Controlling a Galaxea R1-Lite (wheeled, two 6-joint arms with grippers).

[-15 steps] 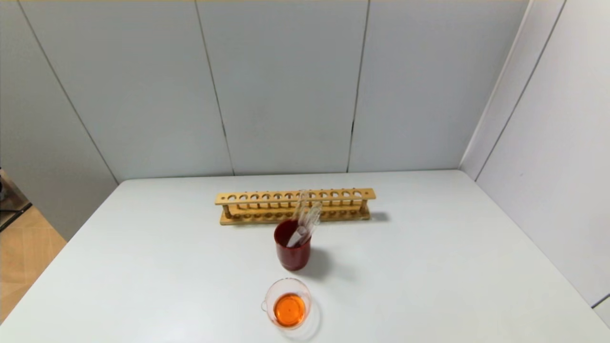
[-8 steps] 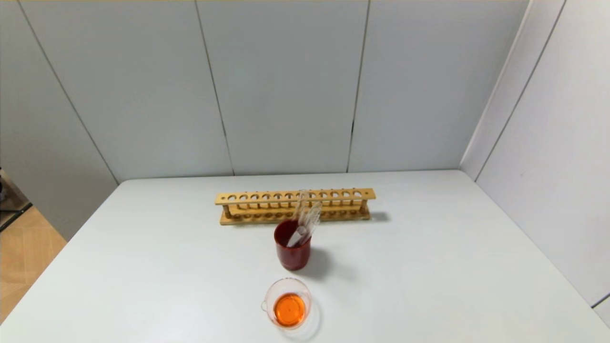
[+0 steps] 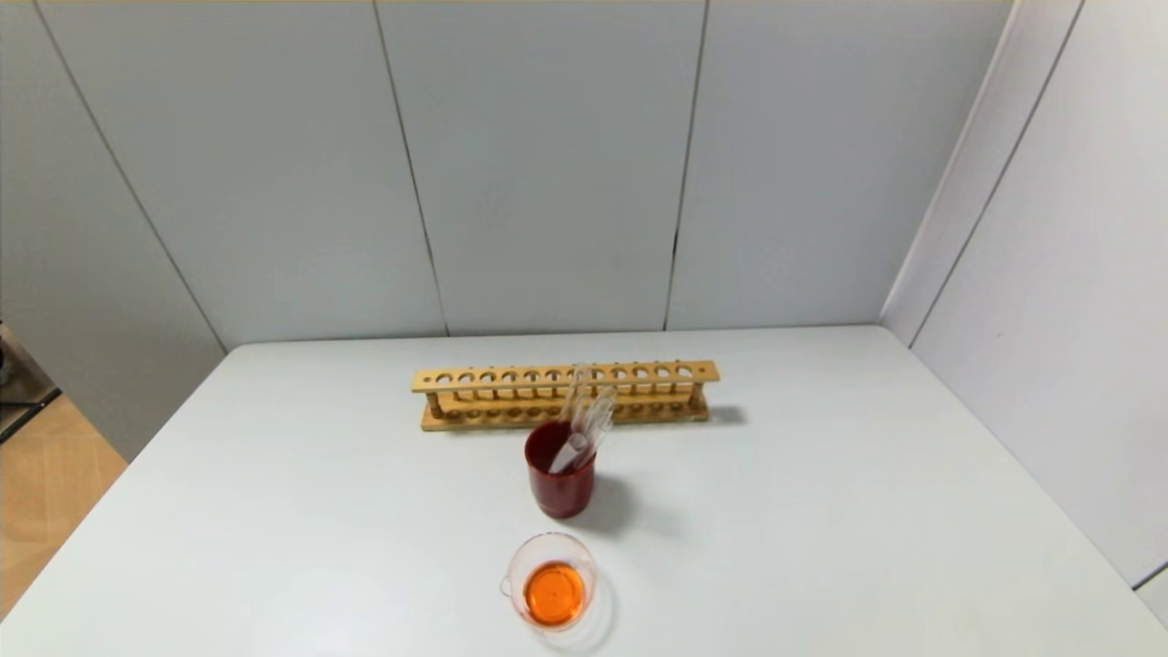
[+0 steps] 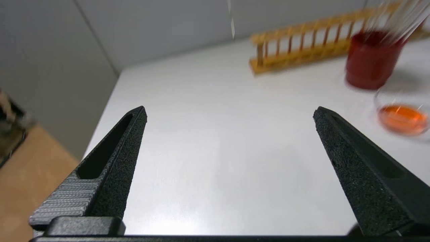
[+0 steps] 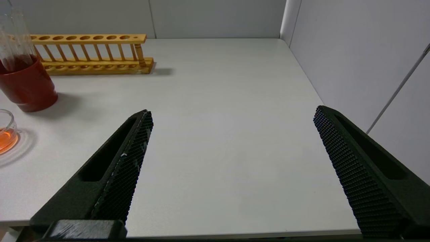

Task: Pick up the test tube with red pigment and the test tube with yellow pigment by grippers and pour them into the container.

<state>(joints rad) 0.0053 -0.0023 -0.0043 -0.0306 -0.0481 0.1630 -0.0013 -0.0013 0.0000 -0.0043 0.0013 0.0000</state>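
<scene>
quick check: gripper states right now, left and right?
Left gripper: open, jaws wide apart, holding nothing, over bare table.
Right gripper: open, jaws wide apart, holding nothing, near the table's front edge.

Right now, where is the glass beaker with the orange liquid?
In the head view the glass beaker stands near the table's front edge, just in front of the dark-red cup.

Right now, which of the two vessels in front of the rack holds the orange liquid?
The low clear glass container, nearest the robot. The dark-red cup behind it, just before the wooden rack, holds only clear test tubes.
</scene>
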